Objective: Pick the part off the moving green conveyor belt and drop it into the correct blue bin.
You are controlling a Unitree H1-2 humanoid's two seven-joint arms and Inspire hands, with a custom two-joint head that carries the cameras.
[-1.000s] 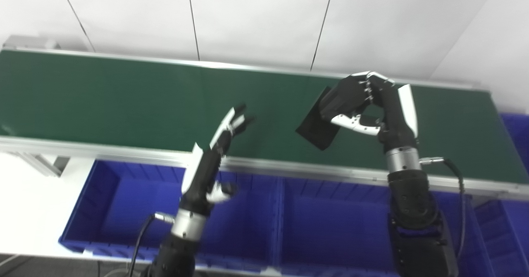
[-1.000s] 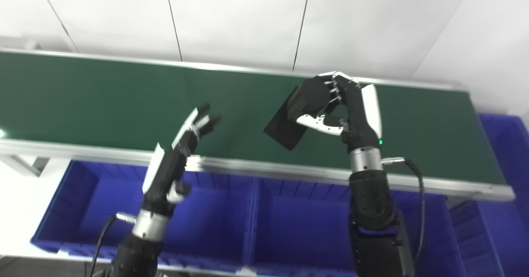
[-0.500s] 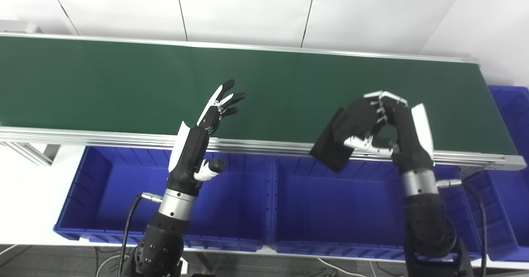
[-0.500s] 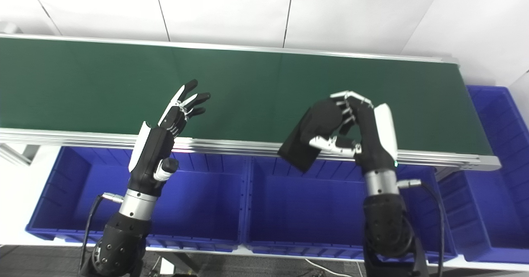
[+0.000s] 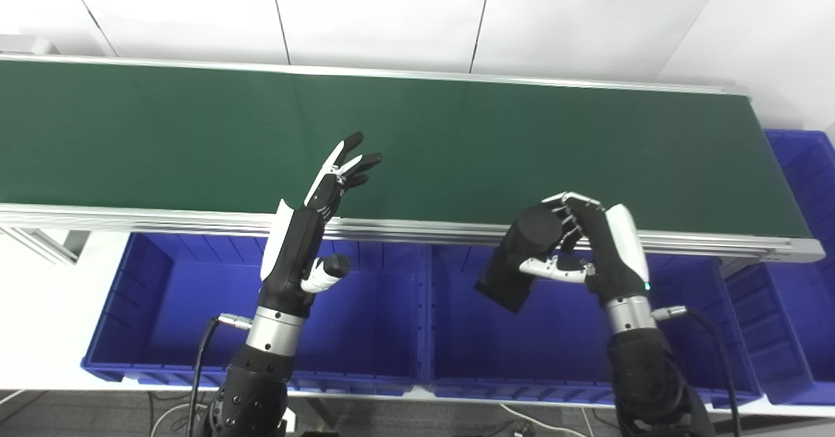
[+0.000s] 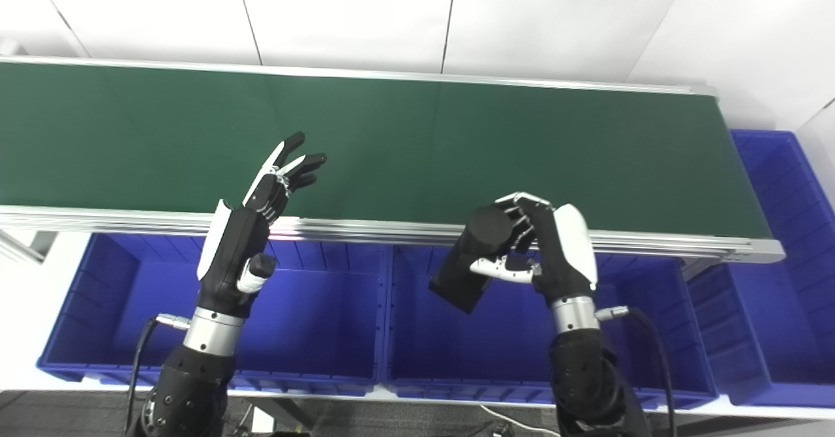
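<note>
right hand (image 5: 587,248): fingers clamped on part (image 5: 515,261) | moved off belt (image 5: 456,130), now over middle bin (image 5: 554,352) | left hand (image 5: 313,228): fingers spread, empty | next: release

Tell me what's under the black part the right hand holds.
The black part, gripped by the right hand, hangs over the middle blue bin. The bin floor directly beneath is hidden.
</note>
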